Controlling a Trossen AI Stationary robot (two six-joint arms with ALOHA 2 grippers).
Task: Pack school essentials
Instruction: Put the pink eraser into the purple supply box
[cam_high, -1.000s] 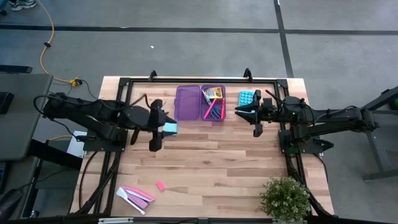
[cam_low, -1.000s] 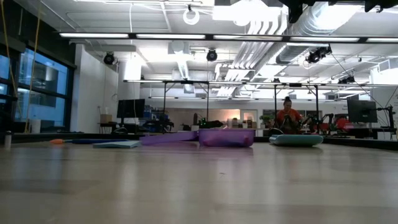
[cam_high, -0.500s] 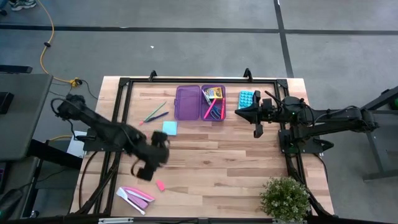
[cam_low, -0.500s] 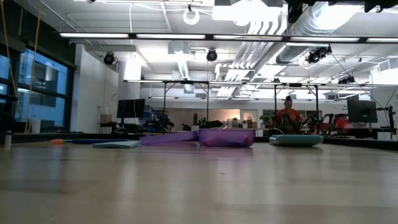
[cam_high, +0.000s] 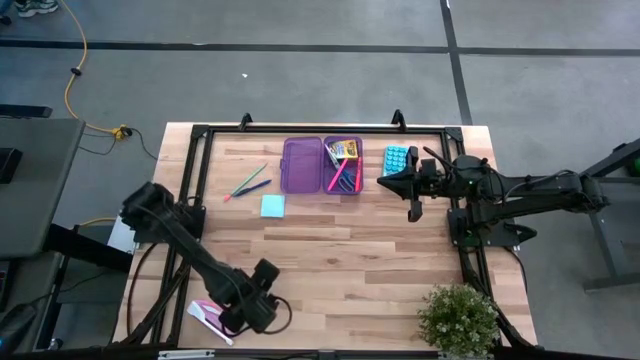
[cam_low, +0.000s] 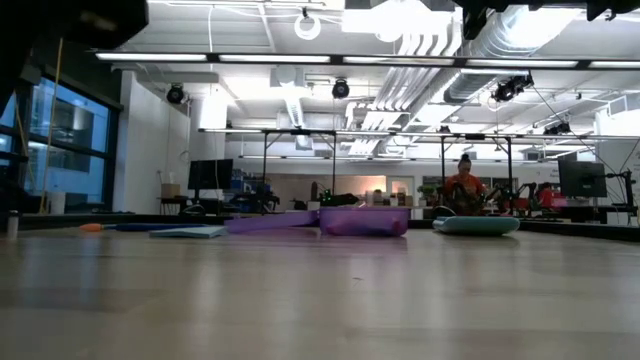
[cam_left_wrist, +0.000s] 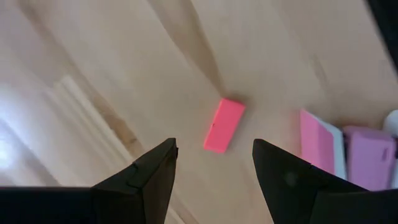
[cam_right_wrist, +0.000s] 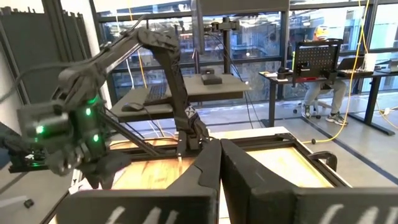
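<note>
Our left gripper (cam_left_wrist: 214, 171) hangs spread over the small pink eraser (cam_left_wrist: 224, 125), which lies ahead between our fingers, long axis along our reach (just beside the flat pink-and-white pieces (cam_left_wrist: 348, 152)); the right gripper (cam_high: 412, 196) waits pressed together.

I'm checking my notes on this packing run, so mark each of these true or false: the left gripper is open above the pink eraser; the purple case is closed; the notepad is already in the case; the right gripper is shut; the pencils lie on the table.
1. The left gripper is open above the pink eraser. True.
2. The purple case is closed. False: it lies open, lid flat beside the tray.
3. The light-blue notepad is already in the case. False: it lies on the table, apart from the case.
4. The right gripper is shut. True.
5. The green and blue pencils lie on the table. True.
</note>
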